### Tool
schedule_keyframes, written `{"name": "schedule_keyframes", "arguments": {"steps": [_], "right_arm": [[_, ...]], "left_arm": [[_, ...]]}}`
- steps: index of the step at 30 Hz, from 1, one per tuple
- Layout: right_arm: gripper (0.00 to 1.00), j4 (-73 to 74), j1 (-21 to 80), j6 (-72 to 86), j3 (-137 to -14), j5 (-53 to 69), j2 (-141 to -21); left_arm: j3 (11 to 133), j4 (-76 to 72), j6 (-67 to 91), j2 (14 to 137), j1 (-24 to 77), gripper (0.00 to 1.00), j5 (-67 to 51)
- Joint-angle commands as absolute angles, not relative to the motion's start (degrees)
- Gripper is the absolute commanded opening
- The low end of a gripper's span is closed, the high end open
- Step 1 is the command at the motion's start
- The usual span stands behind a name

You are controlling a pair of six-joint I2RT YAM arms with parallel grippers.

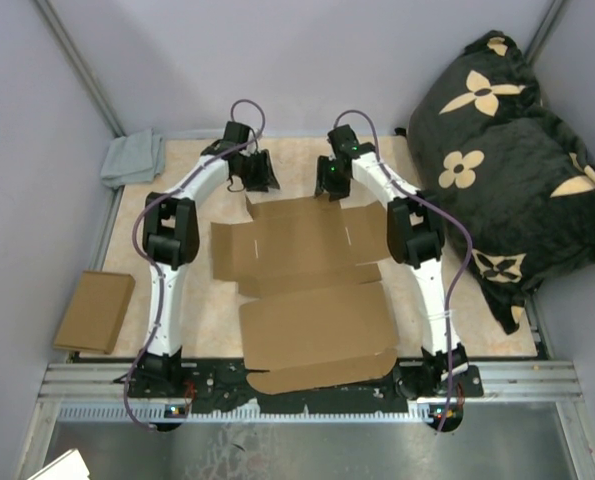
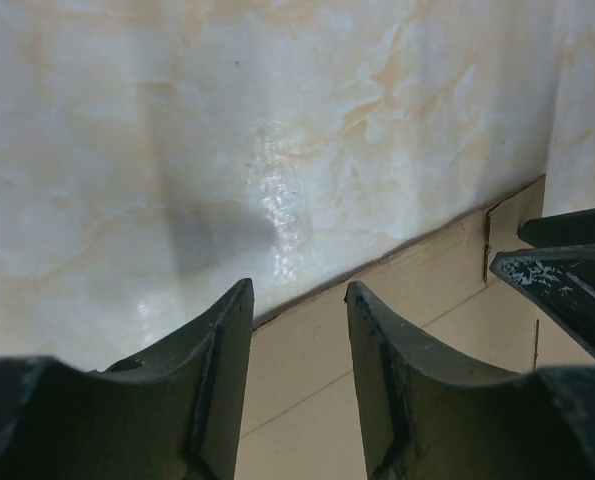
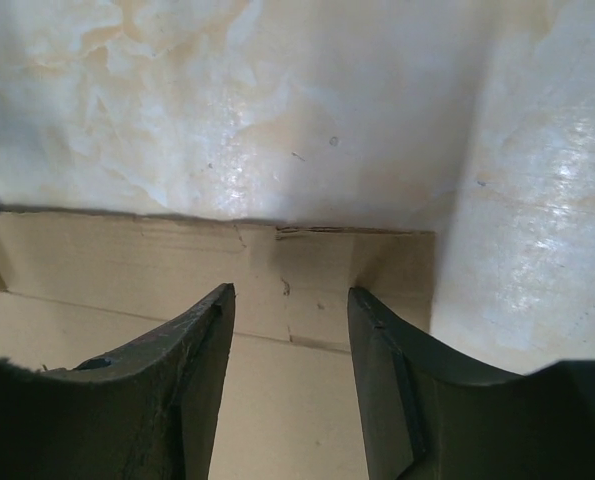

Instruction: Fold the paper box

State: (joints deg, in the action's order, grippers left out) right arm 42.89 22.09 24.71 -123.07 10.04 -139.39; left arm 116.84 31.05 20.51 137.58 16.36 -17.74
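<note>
The paper box (image 1: pixel 307 265) lies unfolded and mostly flat in the middle of the table, its near flap hanging over the front edge. Both grippers are at its far edge. My left gripper (image 1: pixel 260 183) stands open over the far-left corner. In the left wrist view the left gripper (image 2: pixel 299 290) has only flat cardboard (image 2: pixel 307 380) showing in its gap. My right gripper (image 1: pixel 327 185) is open over the far edge to the right. In the right wrist view the right gripper (image 3: pixel 290 292) straddles a creased flap of the paper box (image 3: pixel 127 265). Neither holds anything.
A smaller plain cardboard rectangle (image 1: pixel 95 311) lies on the table's left side. A grey cloth (image 1: pixel 132 158) sits at the far-left corner. A black pillow with cream flowers (image 1: pixel 517 160) fills the right. A metal rail (image 1: pixel 517 385) runs along the near edge.
</note>
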Motion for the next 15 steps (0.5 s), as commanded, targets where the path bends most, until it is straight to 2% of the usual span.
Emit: {"name": "schedule_keyframes", "arguments": {"steps": [1, 4, 7, 8, 15], "right_arm": [[0.52, 39.9, 22.6, 25.2, -119.2, 4.6, -130.9], [0.59, 34.8, 22.5, 24.1, -109.7, 1.0, -120.4], [0.72, 35.0, 22.6, 21.0, -102.7, -2.9, -111.1], [0.73, 35.8, 22.6, 19.8, -101.1, -3.8, -108.9], [0.73, 42.2, 22.6, 18.1, -83.4, -2.0, -98.8]], "left_arm": [[115.5, 33.0, 18.3, 129.8, 14.3, 0.51, -15.4], [108.6, 32.0, 17.0, 122.3, 14.1, 0.58, -13.6], [100.6, 32.7, 15.7, 114.0, 14.1, 0.6, -13.4], [97.6, 33.0, 15.4, 111.1, 14.1, 0.6, -13.6], [73.8, 34.4, 15.3, 93.2, 15.3, 0.62, -16.5]]}}
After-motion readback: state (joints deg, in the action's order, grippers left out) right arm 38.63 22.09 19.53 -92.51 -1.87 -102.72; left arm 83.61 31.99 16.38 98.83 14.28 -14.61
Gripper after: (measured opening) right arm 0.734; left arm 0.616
